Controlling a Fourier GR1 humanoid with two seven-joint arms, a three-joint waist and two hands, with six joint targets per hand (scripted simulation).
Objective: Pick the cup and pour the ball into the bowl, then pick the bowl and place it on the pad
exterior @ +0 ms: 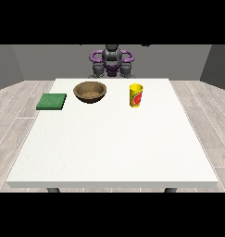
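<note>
Both hands are all but out of view above the picture's top edge, too little seen to tell how their fingers lie, and neither touches anything. Across the white worktop lie a green pad [52, 101], a brown wooden bowl [90, 91] and an upright yellow cup [136, 95], well apart. Grey plank floor [14, 106] surrounds it.

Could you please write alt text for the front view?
A white table holds a green pad at the view's left, a brown bowl in the middle and an upright yellow cup at right; the robot sits behind.
</note>
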